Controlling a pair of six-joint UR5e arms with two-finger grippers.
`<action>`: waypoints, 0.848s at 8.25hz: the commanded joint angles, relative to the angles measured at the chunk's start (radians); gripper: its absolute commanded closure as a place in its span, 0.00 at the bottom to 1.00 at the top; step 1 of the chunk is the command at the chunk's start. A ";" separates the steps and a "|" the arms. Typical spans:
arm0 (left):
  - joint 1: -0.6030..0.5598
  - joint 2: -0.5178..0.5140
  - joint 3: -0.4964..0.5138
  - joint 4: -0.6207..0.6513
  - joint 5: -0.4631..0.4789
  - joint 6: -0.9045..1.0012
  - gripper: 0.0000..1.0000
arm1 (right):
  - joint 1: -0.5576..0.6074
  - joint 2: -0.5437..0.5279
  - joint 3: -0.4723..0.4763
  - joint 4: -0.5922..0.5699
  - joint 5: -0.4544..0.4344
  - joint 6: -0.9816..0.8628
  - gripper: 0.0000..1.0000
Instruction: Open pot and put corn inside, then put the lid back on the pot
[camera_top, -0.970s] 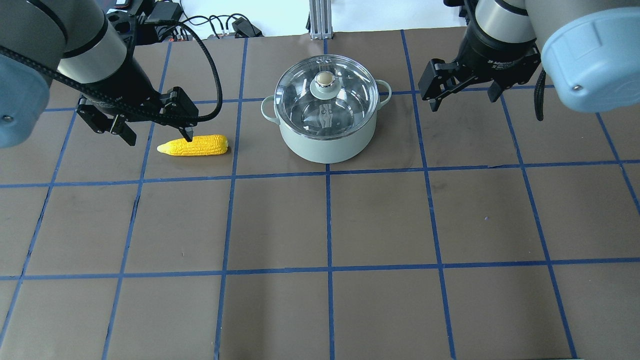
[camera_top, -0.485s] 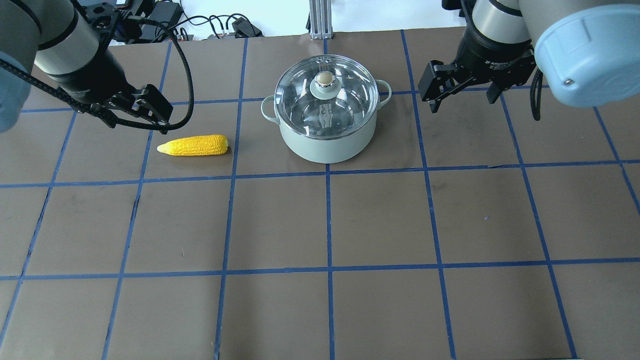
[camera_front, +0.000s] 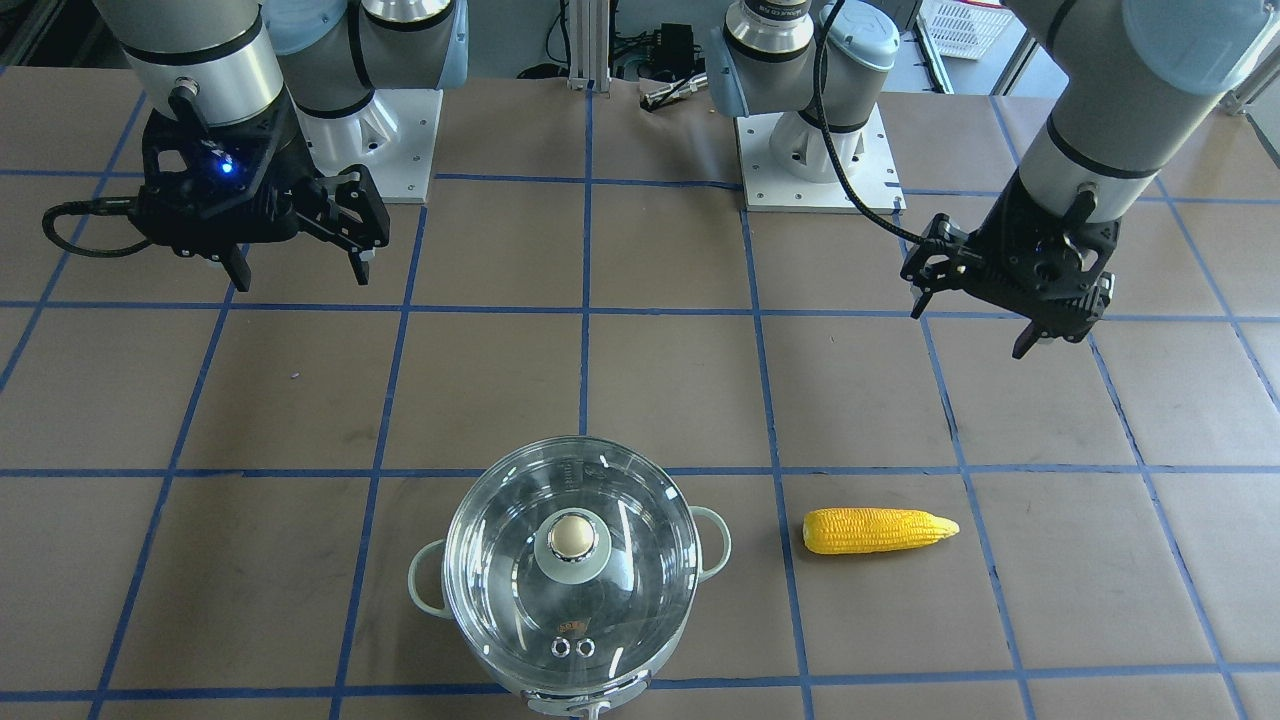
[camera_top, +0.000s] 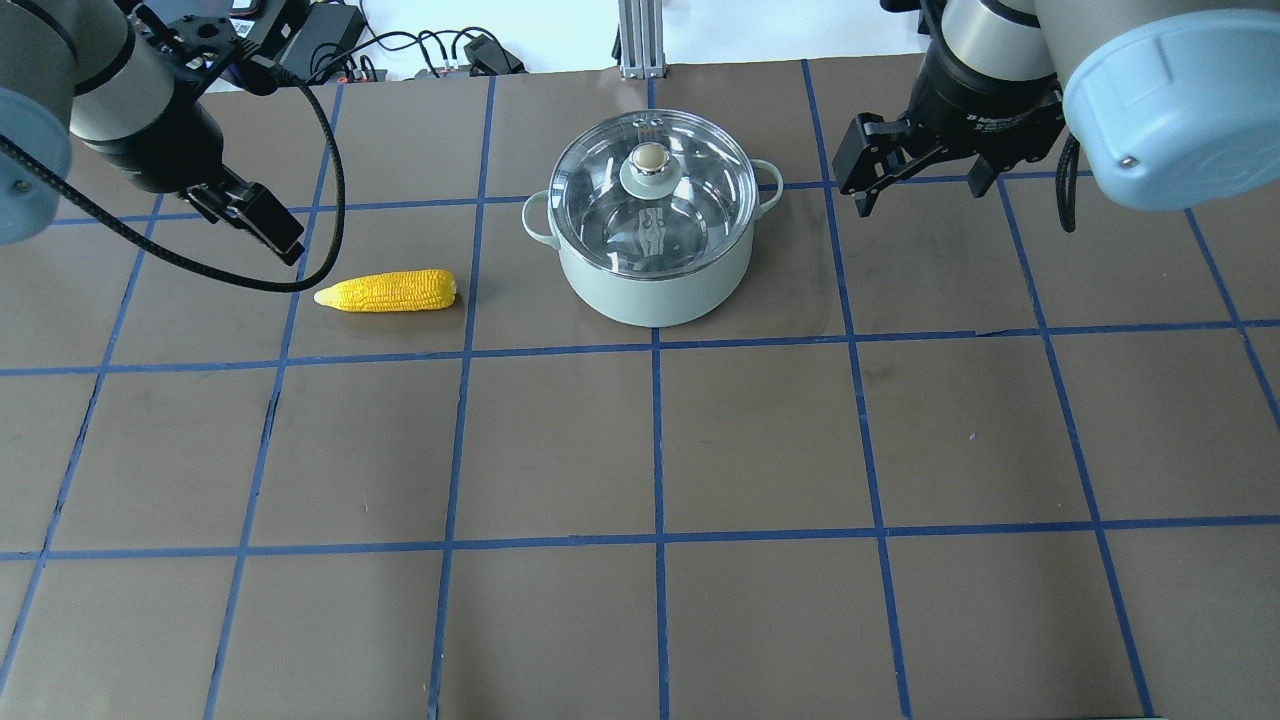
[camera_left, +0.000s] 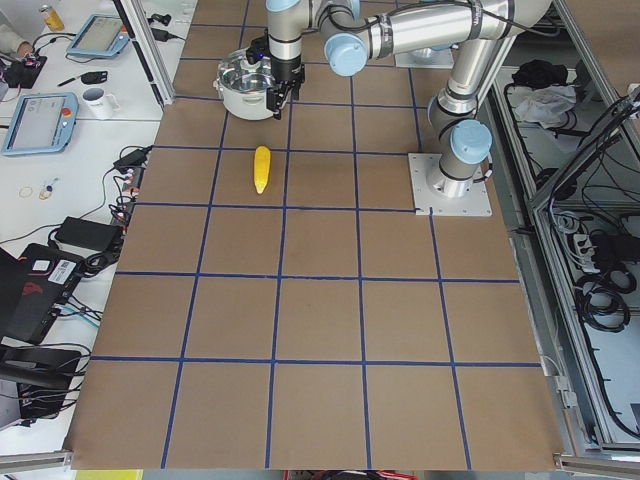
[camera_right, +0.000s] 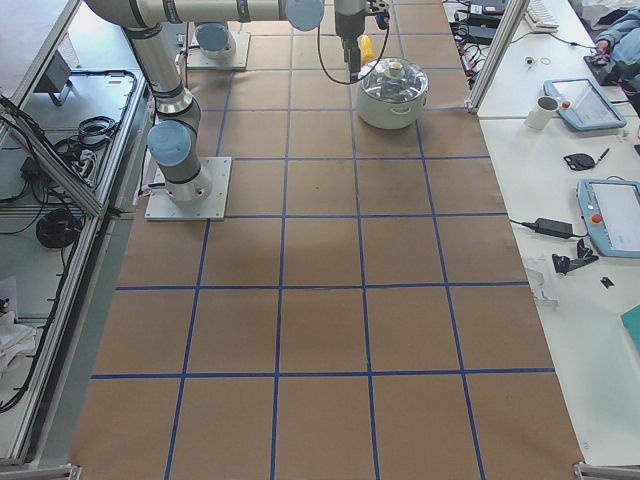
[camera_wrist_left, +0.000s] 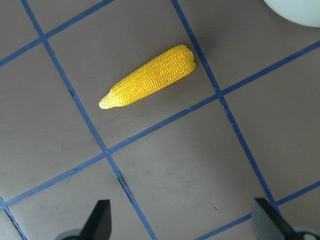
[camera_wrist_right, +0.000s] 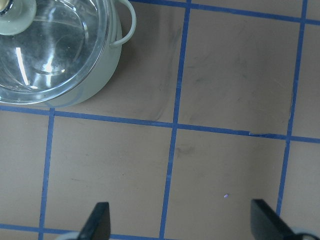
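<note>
Both hands are empty. The right gripper (camera_front: 300, 278) hangs above the table with its jaws spread wide and nothing between them. The left gripper (camera_front: 968, 330) is likewise wide open and holds nothing.

The lid (camera_top: 652, 190) sits closed on the pot (camera_top: 655, 290), its knob (camera_top: 648, 157) upright at the centre of the glass. The pot stands at the far centre of the table (camera_top: 760, 440). The corn (camera_top: 388, 291) lies flat on the table to the left of the pot, apart from it and not touching. Its long axis runs left to right: blunt end toward the pot, pointed tip away from it.

Judged from this layout, lid removal is the step in hand. The governing relation is as follows:
- The knob lies to the left of the right gripper and below it; the right gripper is the nearer one to the pot.
- The left gripper is raised to the left of the corn's tip and is the nearer one to the corn.
- A grasp across the corn requires the jaws to close near to far, square to its long axis.
</note>
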 joint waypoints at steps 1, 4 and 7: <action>0.005 -0.104 -0.006 0.119 -0.001 0.285 0.00 | 0.005 0.048 -0.026 -0.068 -0.006 -0.028 0.00; 0.007 -0.214 -0.006 0.232 -0.049 0.582 0.00 | 0.070 0.308 -0.305 -0.080 -0.021 -0.011 0.00; 0.007 -0.289 -0.007 0.243 -0.050 0.695 0.00 | 0.210 0.462 -0.330 -0.276 -0.055 0.186 0.00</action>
